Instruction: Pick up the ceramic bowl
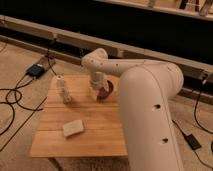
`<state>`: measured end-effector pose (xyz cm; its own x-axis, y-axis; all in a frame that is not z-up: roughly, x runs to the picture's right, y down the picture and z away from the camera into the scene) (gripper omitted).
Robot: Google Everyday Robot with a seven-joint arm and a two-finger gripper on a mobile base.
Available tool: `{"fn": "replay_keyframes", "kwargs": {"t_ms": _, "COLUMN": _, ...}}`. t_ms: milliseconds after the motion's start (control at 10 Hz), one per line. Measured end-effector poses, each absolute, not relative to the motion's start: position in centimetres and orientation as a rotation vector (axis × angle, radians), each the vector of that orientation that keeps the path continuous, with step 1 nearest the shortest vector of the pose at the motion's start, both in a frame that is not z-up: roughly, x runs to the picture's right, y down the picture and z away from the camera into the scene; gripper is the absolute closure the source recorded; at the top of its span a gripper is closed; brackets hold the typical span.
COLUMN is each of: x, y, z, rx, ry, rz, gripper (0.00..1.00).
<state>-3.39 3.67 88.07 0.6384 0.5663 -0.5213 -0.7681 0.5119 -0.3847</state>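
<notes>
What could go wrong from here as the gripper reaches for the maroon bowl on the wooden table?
1. The gripper sits right at the ceramic bowl, covering part of it; the shallow rim could slip out of an off-centre grasp.
2. The bowl lies toward the far side of the table, so a nudge might slide it toward that edge.
3. The tall white object stands upright nearby; a sideways arm move could topple it.
</notes>
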Motion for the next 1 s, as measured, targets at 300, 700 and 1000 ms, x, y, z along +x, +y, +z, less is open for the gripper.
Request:
{"fn": "replay_keyframes", "kwargs": {"t_ms": 300, "x": -4.4, "y": 4.3, "z": 89.7, "rx": -0.638, "ry": 0.345, "rz": 0.793, "gripper": 0.35}}
{"fn": "replay_keyframes", "kwargs": {"t_ms": 700, "x": -4.9, "y": 4.5, "z": 91.3, "rx": -0.625, "ry": 0.337, "rz": 0.777, "gripper": 0.35}}
{"fn": "replay_keyframes", "kwargs": {"t_ms": 1000, "x": -4.8, "y": 5.2, "z": 92.2, "rx": -0.637, "ry": 0.342, "rz": 0.782, "gripper": 0.41}}
